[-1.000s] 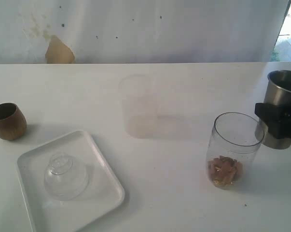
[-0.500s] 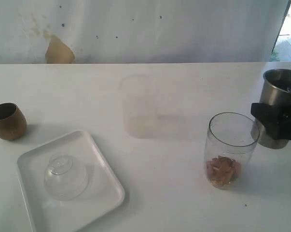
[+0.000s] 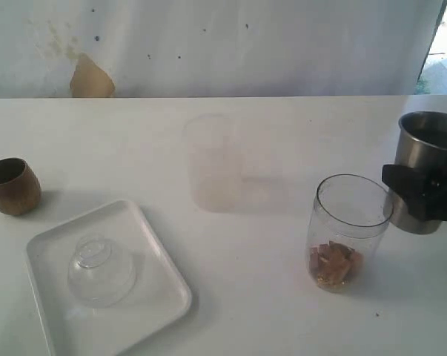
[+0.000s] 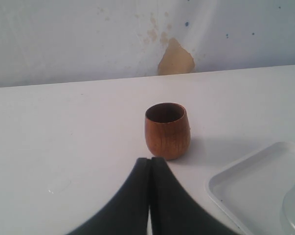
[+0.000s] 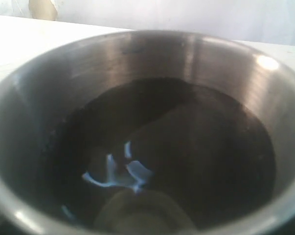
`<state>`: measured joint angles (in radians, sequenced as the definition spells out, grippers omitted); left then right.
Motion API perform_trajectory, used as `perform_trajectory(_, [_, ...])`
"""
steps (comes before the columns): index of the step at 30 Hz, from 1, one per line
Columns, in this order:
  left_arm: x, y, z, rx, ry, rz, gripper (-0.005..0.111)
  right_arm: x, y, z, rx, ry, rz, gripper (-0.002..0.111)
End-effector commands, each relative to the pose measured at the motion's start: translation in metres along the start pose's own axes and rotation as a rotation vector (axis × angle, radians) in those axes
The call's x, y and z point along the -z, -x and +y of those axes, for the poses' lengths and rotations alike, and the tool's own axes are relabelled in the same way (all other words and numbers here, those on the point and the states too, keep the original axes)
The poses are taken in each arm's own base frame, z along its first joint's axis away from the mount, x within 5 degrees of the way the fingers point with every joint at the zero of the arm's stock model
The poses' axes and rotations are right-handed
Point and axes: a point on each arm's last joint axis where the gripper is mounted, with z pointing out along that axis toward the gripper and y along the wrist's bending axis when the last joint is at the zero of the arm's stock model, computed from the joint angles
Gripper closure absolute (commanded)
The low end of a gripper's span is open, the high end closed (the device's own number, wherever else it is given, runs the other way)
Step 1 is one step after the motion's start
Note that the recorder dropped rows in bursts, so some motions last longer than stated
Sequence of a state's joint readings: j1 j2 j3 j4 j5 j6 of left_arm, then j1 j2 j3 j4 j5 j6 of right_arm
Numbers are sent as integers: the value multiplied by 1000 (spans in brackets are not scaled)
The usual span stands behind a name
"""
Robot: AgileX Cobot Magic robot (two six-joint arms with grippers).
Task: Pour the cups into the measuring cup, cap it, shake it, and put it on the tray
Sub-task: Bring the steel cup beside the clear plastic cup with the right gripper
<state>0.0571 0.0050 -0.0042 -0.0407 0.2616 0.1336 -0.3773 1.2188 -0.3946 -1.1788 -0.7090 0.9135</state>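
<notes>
The clear measuring cup (image 3: 348, 231) stands right of centre with brown pieces in its bottom. Just to its right, my right gripper (image 3: 425, 194) is shut on the steel tumbler (image 3: 428, 152), held upright at the frame's edge; one black finger (image 3: 401, 182) meets the measuring cup's rim. The tumbler's dark inside (image 5: 152, 147) fills the right wrist view. The brown wooden cup (image 3: 12, 185) stands at far left. My left gripper (image 4: 150, 162) is shut and empty, a short way from the wooden cup (image 4: 168, 129). The white tray (image 3: 49, 256) lies at front left.
A small clear dome lid (image 3: 100, 271) rests on the tray. A corner of the tray (image 4: 255, 181) lies beside the left gripper. A white wall with a tan patch (image 3: 91, 78) runs behind the table's far edge. A faint stain (image 3: 234, 174) marks the table's middle.
The measuring cup has slid a little to the left and nearer the front. The right gripper with the steel tumbler has shifted slightly left alongside it. The left gripper stays put.
</notes>
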Motion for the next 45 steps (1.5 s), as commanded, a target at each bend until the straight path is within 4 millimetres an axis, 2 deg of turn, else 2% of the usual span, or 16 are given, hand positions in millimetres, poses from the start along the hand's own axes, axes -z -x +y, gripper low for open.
perform_trajectory(1, [0,-1,0,1,1,-6,107,1,6,4,-25,44,-57,108])
perform_trajectory(12, [0,-1,0,1,1,-6,107,-6,4,21,8,106,-27,108])
perform_trajectory(24, [0,-1,0,1,1,-6,107,-6,7,25,4,146,-59,108])
perform_trajectory(35, [0,-1,0,1,1,-6,107,-6,12,21,43,97,-115,108])
perform_trajectory(42, [0,-1,0,1,1,-6,107,-6,14,19,331,59,-137,108])
perform_trajectory(45, [0,-1,0,1,1,-6,107,-7,14,18,354,57,-135,108])
